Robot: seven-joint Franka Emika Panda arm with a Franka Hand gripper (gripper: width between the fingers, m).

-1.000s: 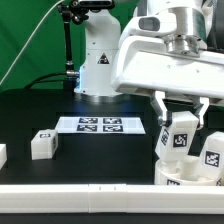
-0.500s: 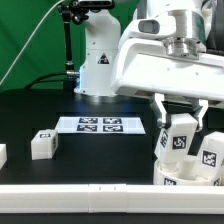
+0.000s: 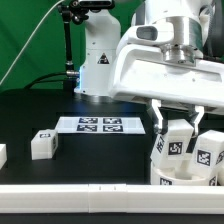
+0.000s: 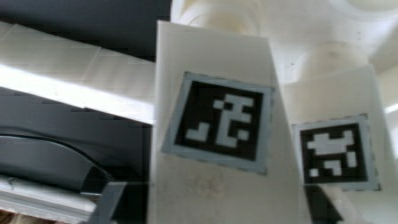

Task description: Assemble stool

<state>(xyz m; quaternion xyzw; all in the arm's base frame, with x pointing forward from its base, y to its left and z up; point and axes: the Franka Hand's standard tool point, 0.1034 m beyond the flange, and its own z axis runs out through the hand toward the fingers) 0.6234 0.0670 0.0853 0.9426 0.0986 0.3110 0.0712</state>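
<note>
Exterior view: gripper (image 3: 179, 126) low at the exterior view's right, fingers (image 3: 161, 113) clamped on either side of an upright white leg (image 3: 177, 144), tag facing the camera. Lower end of this held leg meets the round white seat (image 3: 168, 176), which lies on the black table (image 3: 100, 160) in the near corner at the exterior view's right; cannot tell whether the leg is fully seated. Second leg (image 3: 209, 152) stands on the seat just beside the held one, towards the exterior view's right, tilted slightly. Loose leg (image 3: 42, 144) lies on the table well apart, towards the exterior view's left; another white piece (image 3: 2, 155) is cut by the frame edge beyond it. Marker board (image 3: 100, 125) lies flat near the table's middle, behind the loose leg. Long white border rail (image 3: 80, 205) runs along the near edge. Wrist view: held leg (image 4: 214, 110) fills the centre, tag sharp and square-on; second leg (image 4: 338, 152) close beside it, its tag smaller. White shapes behind are blurred; cannot tell which parts they are.
</note>
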